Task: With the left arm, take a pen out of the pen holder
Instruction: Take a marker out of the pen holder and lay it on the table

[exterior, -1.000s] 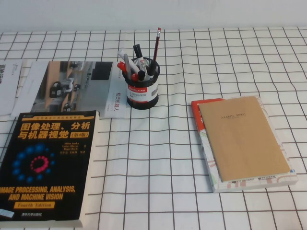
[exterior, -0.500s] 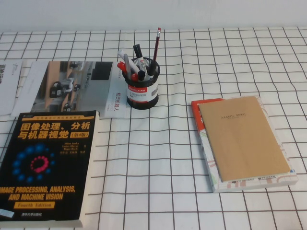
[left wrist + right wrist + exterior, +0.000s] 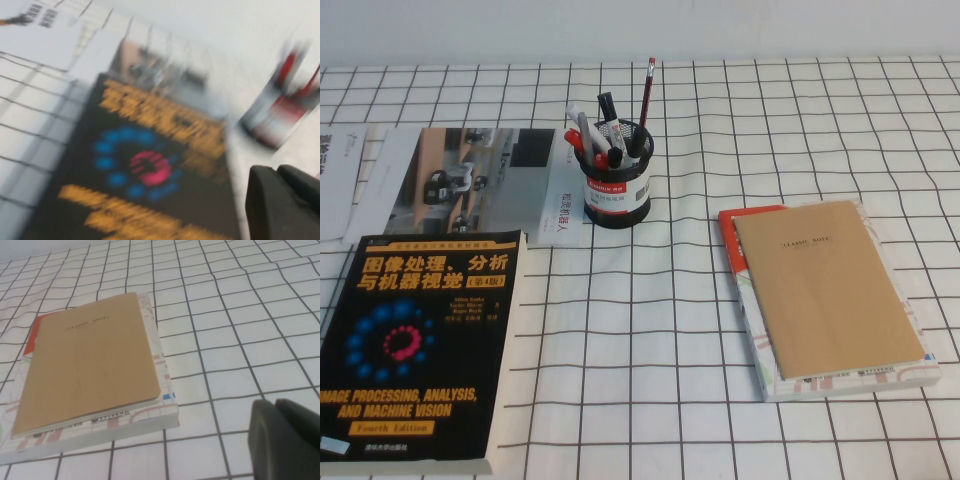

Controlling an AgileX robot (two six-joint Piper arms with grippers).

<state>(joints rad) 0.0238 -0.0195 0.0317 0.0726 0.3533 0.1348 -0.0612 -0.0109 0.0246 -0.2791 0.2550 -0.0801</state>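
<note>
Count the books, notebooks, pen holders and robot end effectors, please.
Notebooks: 1, tan notebook
Books: 2, black textbook, patterned book under the notebook
Pen holders: 1, pen holder
End effectors: 2, left end effector near the textbook, right end effector near the notebook
Total: 6

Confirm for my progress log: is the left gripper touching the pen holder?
Apart. High view: pen holder stands alone; wrist views: left gripper hovers near the textbook, right gripper beside the notebook.
</note>
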